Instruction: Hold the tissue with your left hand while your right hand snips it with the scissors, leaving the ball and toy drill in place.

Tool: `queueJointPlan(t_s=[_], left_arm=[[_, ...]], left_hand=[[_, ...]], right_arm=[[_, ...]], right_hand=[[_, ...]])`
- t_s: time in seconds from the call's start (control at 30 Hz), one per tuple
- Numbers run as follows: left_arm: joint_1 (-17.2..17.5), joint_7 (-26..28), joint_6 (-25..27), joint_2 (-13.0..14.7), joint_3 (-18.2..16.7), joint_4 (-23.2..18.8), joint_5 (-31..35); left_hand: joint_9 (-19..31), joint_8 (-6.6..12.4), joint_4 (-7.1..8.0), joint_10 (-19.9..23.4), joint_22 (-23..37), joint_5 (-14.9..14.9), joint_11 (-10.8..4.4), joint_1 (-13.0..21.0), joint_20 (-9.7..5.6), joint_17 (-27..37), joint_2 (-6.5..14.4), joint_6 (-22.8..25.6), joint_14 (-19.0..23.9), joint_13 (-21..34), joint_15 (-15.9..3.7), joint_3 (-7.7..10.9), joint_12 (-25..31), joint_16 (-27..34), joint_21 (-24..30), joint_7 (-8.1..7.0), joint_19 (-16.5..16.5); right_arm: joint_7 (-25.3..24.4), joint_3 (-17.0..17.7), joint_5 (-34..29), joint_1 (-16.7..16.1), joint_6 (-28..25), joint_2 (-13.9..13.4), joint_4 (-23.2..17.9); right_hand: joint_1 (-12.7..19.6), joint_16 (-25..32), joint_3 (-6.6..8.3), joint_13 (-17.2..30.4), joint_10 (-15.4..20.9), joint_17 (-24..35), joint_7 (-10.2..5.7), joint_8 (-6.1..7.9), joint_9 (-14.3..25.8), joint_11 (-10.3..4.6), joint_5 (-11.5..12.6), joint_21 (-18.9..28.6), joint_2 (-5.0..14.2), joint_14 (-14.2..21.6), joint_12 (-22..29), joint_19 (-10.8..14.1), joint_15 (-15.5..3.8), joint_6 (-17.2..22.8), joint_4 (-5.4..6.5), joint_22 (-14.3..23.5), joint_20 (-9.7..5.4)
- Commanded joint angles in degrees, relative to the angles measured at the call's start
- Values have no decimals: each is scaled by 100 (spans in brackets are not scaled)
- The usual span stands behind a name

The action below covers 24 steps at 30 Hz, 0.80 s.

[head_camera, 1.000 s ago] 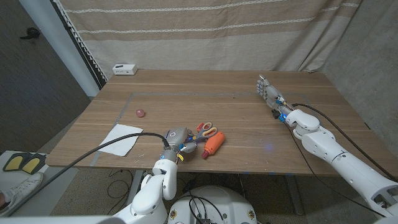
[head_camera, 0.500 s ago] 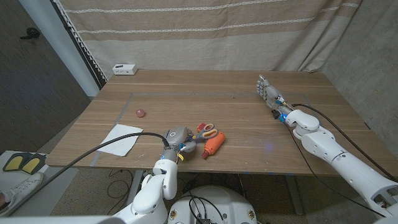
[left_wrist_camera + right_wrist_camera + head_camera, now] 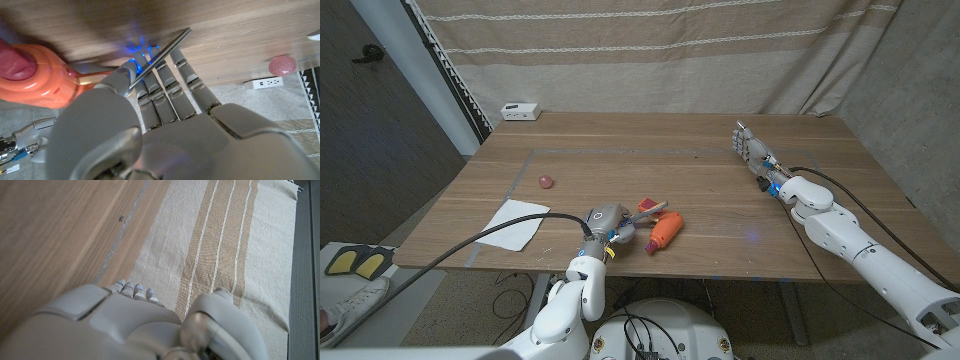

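Note:
A white tissue point(image 3: 515, 222) lies flat near the table's front left edge. My left hand point(image 3: 608, 222) is to its right and pinches the metal blades of the scissors point(image 3: 161, 54) between thumb and fingers. The grey and orange scissor handles point(image 3: 648, 207) stick out to the right, tilted up off the wood. Just beside them lies the orange toy drill point(image 3: 665, 230), seen close in the left wrist view point(image 3: 35, 75). A small pink ball point(image 3: 545, 181) sits behind the tissue, also seen as the ball point(image 3: 282, 65). Far off at the right, my right hand point(image 3: 750, 148) is held level with fingers forward, holding nothing.
A small white box point(image 3: 520, 110) stands at the table's back left corner. Faint tape lines point(image 3: 620, 153) mark a rectangle on the wood. A striped curtain point(image 3: 220, 245) hangs behind the table. The front edge point(image 3: 500, 268) runs close by my left hand.
The scissors have been tipped up from lying flat; their handles now stand lifted and turned beside my left hand. The right arm, tissue, ball and drill stay put.

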Motion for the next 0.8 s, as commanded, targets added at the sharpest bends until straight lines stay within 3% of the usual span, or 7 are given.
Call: queueJointPlan(t_s=[0.03,0.1,0.2,0.4,0.8], left_arm=[[131,368,-136,27,-108,-30,-181],[186,523,-212,36,-140,-24,-196],[271,745,-307,27,-198,-19,-234],[491,1386,-654,-26,-372,73,-379],[758,1911,-1180,-20,-686,80,-741]], left_hand=[[66,-13,26,198,38,78,-93,-32,-504,30,68,-148,126,9,-283,28,34,47,78,10,95],[103,-43,61,206,51,98,-95,-72,-506,31,97,-273,168,17,-280,21,28,46,108,23,96],[273,-50,229,215,73,172,-100,-249,-505,25,276,-527,241,52,-282,-11,6,11,199,82,93],[432,-87,345,216,90,237,-98,-372,-502,16,454,-809,287,85,-273,-13,-4,-28,304,245,127],[497,-2,324,266,86,268,-86,-458,-521,-10,388,-644,303,-5,-279,-24,-62,-78,393,117,160]], right_arm=[[27,-9,17,6,-12,5,12],[34,-15,5,11,-5,3,11],[32,-18,3,14,-27,-8,-13],[29,-25,-1,14,-47,-15,-46],[21,-19,1,6,-42,-17,-71]], right_hand=[[50,38,28,6,-536,14,68,20,25,22,-7,21,31,-1024,34,-517,-20,-204,1,19,24],[51,38,29,6,-533,14,65,20,25,25,-9,22,31,-1025,36,-514,-20,-206,1,19,26],[52,39,30,6,-533,14,68,20,25,26,-11,25,33,-1024,37,-508,-19,-205,1,19,20],[53,40,33,6,-535,14,68,20,25,26,-15,27,35,-1021,37,-503,-21,-206,0,19,17],[57,40,38,6,-537,14,68,21,25,27,-21,28,39,-1023,39,-499,-17,-207,-1,18,17]])
